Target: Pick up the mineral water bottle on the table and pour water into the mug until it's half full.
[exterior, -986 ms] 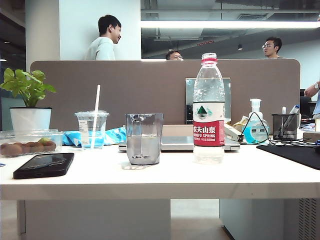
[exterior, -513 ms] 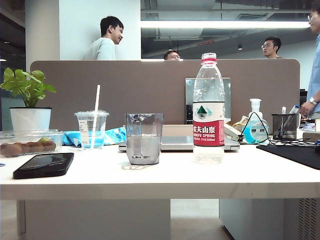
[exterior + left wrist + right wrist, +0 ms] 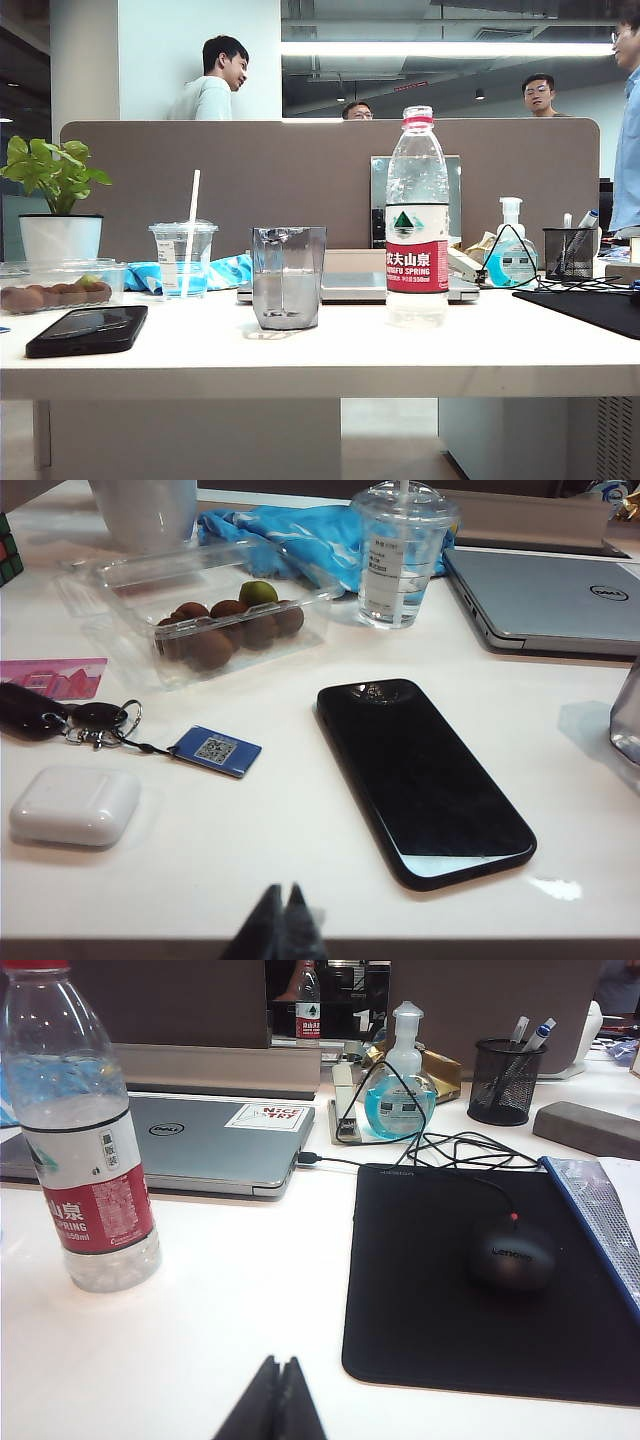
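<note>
With both arms back at the table edge, left gripper and right gripper clenched empty, risks lie ahead. Mineral water bottle stands upright, uncapped, just right of the mug, which holds water. A clumsy grab could tip it onto the laptop.

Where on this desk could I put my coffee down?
Bare table in front of the bottle, between mug and mouse pad. Left end is crowded: phone, fruit box, keys, earbud case. Both grippers, left and right, sit shut at the near edge.
</note>
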{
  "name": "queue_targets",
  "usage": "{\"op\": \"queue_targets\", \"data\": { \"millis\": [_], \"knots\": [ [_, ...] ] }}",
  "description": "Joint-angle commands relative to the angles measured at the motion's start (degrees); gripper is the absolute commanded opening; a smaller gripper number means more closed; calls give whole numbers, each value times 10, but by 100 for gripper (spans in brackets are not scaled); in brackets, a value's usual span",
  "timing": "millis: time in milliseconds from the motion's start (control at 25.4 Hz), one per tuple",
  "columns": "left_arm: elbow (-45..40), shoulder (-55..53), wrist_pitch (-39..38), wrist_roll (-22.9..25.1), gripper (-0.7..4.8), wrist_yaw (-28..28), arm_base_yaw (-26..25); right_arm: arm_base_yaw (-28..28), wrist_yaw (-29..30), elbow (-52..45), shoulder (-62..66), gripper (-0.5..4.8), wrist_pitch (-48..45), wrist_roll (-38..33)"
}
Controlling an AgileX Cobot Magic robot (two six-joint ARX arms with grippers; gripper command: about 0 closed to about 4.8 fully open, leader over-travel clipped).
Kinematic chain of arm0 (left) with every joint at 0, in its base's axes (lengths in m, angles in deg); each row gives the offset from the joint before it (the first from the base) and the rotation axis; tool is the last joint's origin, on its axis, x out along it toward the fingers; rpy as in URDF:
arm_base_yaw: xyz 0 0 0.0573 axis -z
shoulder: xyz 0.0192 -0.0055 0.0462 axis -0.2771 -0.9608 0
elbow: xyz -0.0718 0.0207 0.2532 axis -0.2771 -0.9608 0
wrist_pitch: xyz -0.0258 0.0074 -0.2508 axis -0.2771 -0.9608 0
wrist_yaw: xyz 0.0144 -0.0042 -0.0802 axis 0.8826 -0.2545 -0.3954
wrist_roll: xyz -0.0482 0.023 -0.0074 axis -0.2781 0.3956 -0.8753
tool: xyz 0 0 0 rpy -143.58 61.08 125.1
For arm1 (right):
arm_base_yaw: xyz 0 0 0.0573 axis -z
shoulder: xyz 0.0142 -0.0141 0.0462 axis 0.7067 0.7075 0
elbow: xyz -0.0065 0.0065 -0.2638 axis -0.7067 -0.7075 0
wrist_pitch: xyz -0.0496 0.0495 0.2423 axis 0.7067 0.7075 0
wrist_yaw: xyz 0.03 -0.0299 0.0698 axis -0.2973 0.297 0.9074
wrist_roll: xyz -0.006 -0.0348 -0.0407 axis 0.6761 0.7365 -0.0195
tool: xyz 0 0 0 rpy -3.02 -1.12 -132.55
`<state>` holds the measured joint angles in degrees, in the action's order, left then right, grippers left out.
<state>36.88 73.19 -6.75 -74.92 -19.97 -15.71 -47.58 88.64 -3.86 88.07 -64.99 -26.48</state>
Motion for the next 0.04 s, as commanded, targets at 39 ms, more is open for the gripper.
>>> {"op": "queue_targets", "data": {
  "millis": [39],
  "knots": [
    [0,0,-2,-1,-4,0,0,0,-1,-4,0,-5,-6,0]
  ]
}}
